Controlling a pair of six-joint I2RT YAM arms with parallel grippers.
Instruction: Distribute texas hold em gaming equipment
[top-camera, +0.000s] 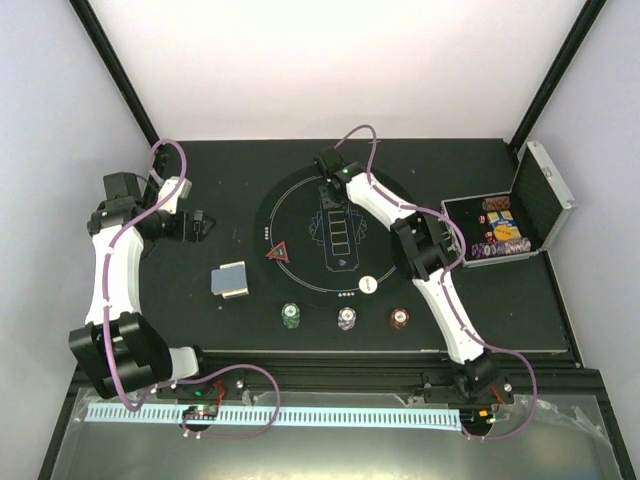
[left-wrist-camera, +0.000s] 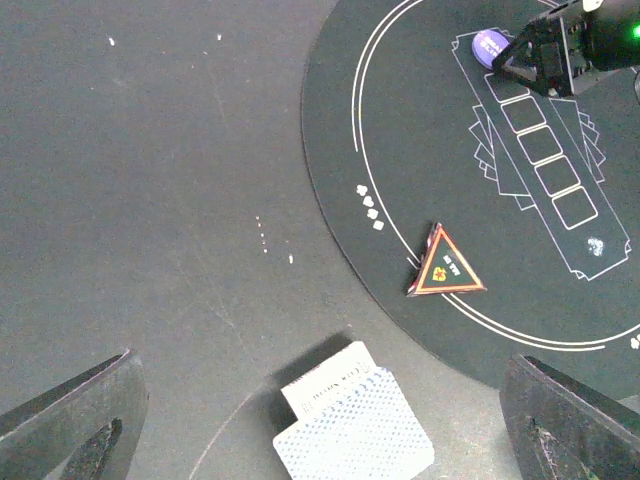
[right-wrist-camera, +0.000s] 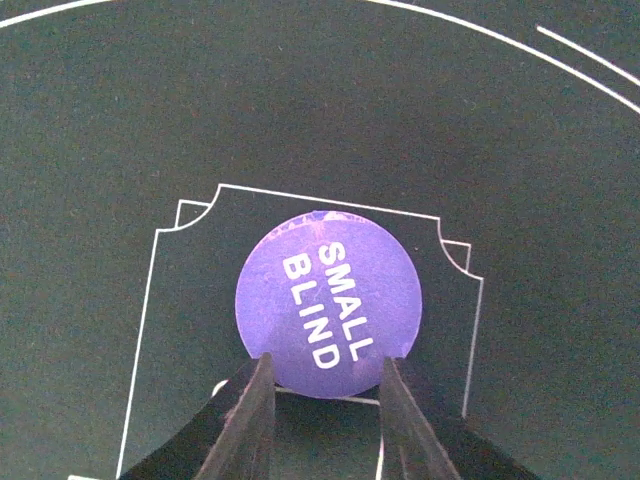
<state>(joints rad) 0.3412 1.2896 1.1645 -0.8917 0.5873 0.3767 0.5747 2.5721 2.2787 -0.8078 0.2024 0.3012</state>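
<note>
Seen from above, a black bench (top-camera: 120, 300) carries a round black mat (top-camera: 300, 205) with white printed lines. Your right arm reaches to the mat's far side. There its claw (right-wrist-camera: 327, 372) points down at a purple round button (right-wrist-camera: 328, 300) lettered "SMALL BLIND". The button lies flat inside a printed card outline. The claw's two fingers (right-wrist-camera: 245, 420) stand a narrow gap apart at the button's near edge, a gap narrower than the button, and nothing is gripped between them. You cannot tell whether the tips touch the button. Your left claw (top-camera: 203, 226) hovers over the bare bench left of the mat, with its fingers (left-wrist-camera: 80, 420) spread wide and nothing held. Just below it a small deck of blue-backed playing cards (left-wrist-camera: 355, 430) lies on the bench, near the mat's edge but apart from it. A red triangle marker (left-wrist-camera: 445, 265) rests on the mat's white ring lines on the left. A white round button (top-camera: 367, 284) sits at the mat's near rim. Three chip stacks stand in a row on the bench in front of the mat: a green stack (top-camera: 290, 316), a white-and-maroon stack (top-camera: 346, 319) and a maroon stack (top-camera: 400, 319). At the right edge a silver hinged case (top-camera: 545, 195) stands open with more chips inside.
</note>
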